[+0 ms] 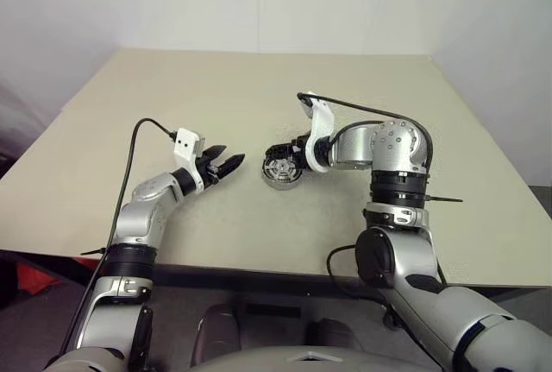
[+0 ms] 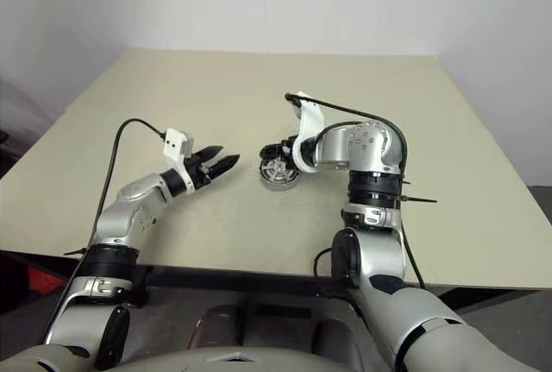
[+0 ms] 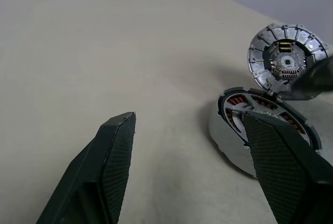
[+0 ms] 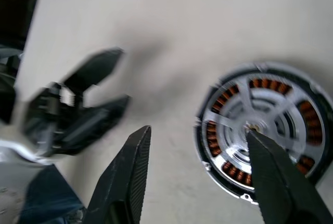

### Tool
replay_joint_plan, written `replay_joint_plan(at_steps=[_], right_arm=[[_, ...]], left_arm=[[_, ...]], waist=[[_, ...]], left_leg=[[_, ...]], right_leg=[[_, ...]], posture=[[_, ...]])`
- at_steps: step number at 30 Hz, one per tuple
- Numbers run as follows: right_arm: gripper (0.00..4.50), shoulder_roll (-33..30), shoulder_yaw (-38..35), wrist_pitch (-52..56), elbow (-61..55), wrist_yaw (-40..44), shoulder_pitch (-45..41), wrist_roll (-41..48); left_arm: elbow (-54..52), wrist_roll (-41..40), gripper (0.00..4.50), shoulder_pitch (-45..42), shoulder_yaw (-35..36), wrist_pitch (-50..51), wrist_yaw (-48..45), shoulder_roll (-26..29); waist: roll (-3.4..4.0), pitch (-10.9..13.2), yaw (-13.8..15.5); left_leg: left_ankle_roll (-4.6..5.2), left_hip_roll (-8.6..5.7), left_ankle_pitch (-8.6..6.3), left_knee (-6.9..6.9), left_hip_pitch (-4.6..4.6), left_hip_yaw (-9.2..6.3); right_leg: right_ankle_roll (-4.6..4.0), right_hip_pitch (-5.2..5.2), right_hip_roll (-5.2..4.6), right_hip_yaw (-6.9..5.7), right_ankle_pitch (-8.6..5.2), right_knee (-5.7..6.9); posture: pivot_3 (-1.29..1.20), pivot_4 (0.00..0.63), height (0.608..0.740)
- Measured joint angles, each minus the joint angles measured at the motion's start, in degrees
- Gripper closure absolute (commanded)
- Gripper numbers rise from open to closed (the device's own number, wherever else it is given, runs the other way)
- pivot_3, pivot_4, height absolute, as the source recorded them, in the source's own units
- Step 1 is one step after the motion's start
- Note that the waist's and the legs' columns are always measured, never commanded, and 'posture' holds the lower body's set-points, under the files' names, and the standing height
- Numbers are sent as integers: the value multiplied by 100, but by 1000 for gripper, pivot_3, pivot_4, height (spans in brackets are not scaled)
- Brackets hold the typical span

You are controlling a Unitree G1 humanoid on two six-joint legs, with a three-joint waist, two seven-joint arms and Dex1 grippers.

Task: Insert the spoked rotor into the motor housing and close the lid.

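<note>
Motor housing (image 1: 283, 173) is seen on the beige table (image 1: 259, 87), between the two grippers. Left gripper (image 1: 226, 165) is held just beside it, fingers spread, nothing grasped. Right gripper (image 4: 200, 156) is poised above the housing, fingers parted and empty. Spoked rotor (image 4: 260, 122) is shown seated inside by the right wrist view, copper windings visible between its spokes. Lid (image 3: 285, 60) is shown standing upright at the housing's edge by the left wrist view, green-black centre exposed.
</note>
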Motion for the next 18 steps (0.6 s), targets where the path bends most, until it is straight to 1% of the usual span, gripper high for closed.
replay_joint_plan(at_steps=[2,3,6,8,9,10,14,17,18], right_arm=[[1268,-175,116,-78,-80,399,-209,151],[1268,-338,323,-257,-186,707,-234,179],[1268,-902,938,-1124,-417,1620,-164,87],[1268,-1505,1611,-2110,-567,2361,130,-273],[1268,-1889,1948,-2796,-589,2767,394,-575],[1268,-2118,2094,-3210,-547,2965,592,-786],[1268,-2601,2144,-4353,67,3299,1244,-1455],[1268,-2781,2135,-4986,486,3253,1615,-1903],[1648,-2797,2123,-5138,642,3192,1741,-2028]], left_arm=[[33,-1,1033,-40,-17,0,-43,-10],[66,-14,1033,-82,-26,13,-97,-20],[147,-123,1033,-237,-30,178,-278,-29],[162,-240,1033,-346,-78,454,-487,-6],[173,-297,1033,-405,-136,634,-630,46],[179,-325,1033,-424,-160,734,-733,116],[286,-335,1033,-499,-160,937,-1044,460],[361,-334,1033,-571,-195,963,-1279,592],[409,-328,1033,-600,-203,962,-1352,644]], waist=[[0,0,1],[-1,0,15],[-3,-1,53],[-8,-4,93],[-11,-4,134],[-10,-4,148],[-9,-3,135],[-9,-3,130],[-8,-3,125]], left_leg=[[0,1,0,0,0,0],[0,0,0,0,0,-3],[1,-4,0,4,0,-4],[1,-4,-1,9,1,-5],[3,-4,-1,12,3,-6],[3,-4,-1,13,3,-6],[3,-4,-1,18,4,-5],[5,-4,-1,22,4,-5],[5,-4,-2,23,4,-5]], right_leg=[[0,1,0,-1,0,1],[0,5,0,-3,0,-1],[-17,13,-5,-3,7,-4],[-23,23,-8,-6,8,-6],[-29,26,-9,-6,4,-7],[-31,26,-9,-6,3,-7],[-49,22,-5,-4,11,3],[-54,24,-5,-4,12,3],[-56,23,-5,-4,13,4]], posture=[[0,0,740],[0,0,740],[0,0,740],[0,0,740],[0,0,740],[0,0,740],[0,0,740],[0,0,740],[0,0,740]])
